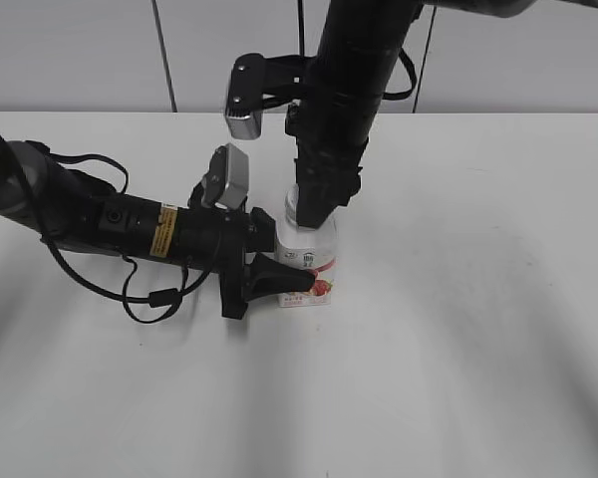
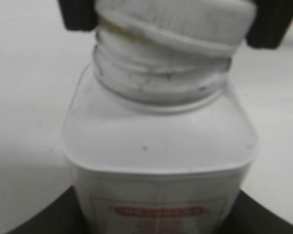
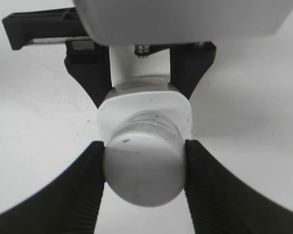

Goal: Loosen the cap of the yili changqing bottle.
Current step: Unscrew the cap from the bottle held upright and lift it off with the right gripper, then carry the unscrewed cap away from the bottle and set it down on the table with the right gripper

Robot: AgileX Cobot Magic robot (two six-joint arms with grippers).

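The yili changqing bottle stands upright on the white table, white with a pink band and red fruit on its label. My left gripper is shut on the bottle's body from the left; the left wrist view shows the bottle between my jaws. My right gripper comes down from above and is shut on the white cap, its two black fingers pressed on the ribbed sides. In the left wrist view the cap sits tilted over the exposed neck threads.
The white table spreads on all sides of the bottle. A light wall with dark vertical seams runs along the far edge. Black cables loop off my left arm onto the table.
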